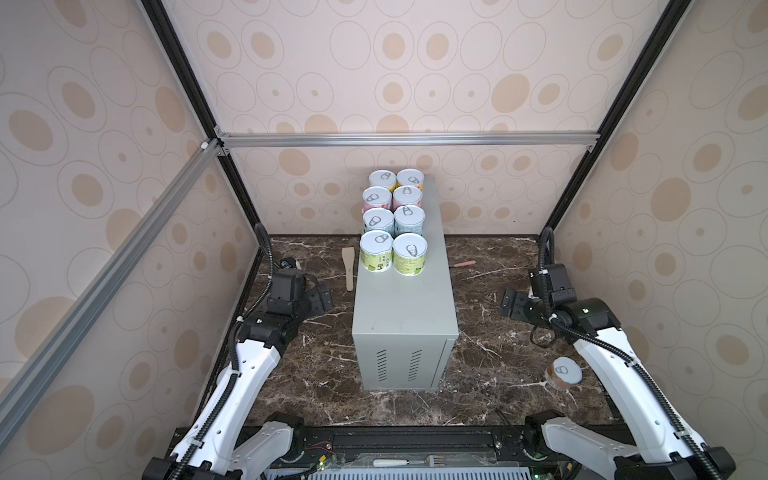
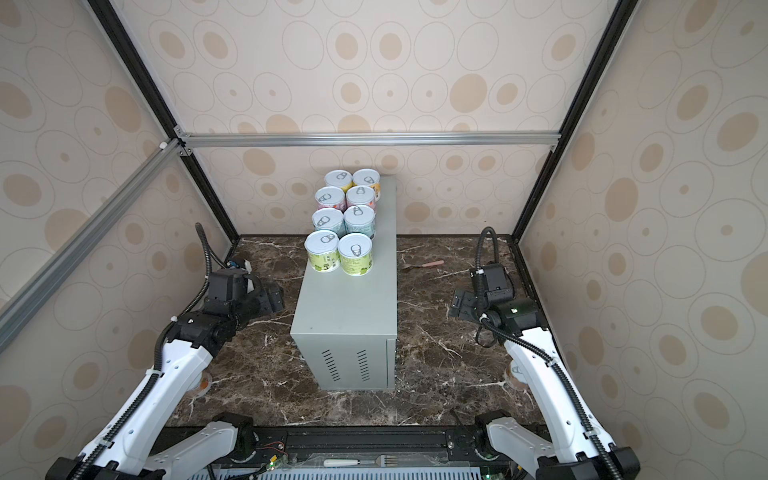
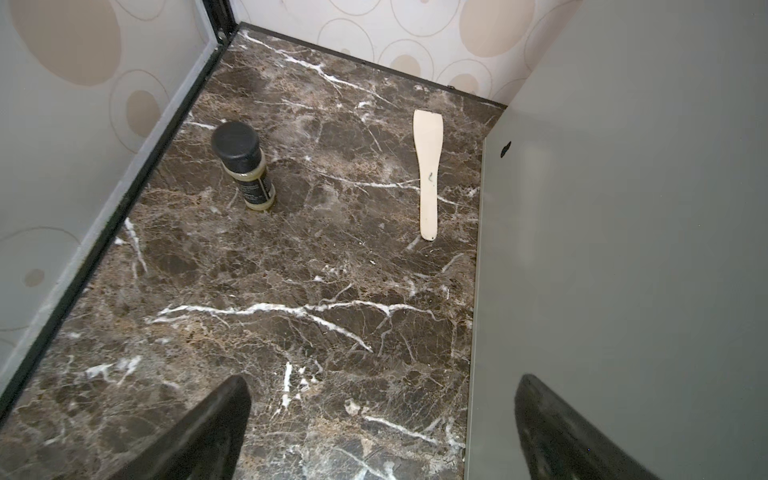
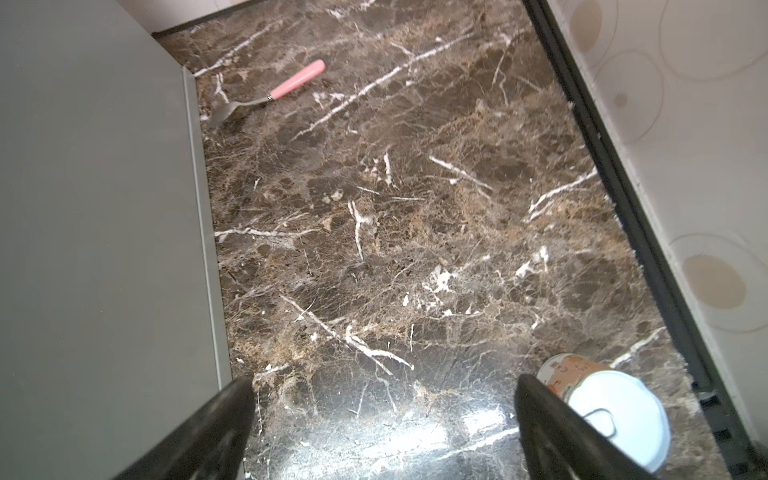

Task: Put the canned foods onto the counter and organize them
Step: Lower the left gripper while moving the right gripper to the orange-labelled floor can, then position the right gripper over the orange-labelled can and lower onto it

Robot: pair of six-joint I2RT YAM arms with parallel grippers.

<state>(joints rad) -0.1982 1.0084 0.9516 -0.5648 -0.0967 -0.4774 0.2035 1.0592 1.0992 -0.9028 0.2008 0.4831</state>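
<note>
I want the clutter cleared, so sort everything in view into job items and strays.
Job:
- eight cans, already on top
- counter
- orange-label can, down on the marble

Strays:
- wooden spatula
- dark-capped bottle
- pink-handled utensil
- white-handled fork

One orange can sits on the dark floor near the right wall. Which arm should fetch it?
Probably right. The orange can stands on the marble beside the right arm, near the open right gripper. The left gripper is across the counter.
</note>
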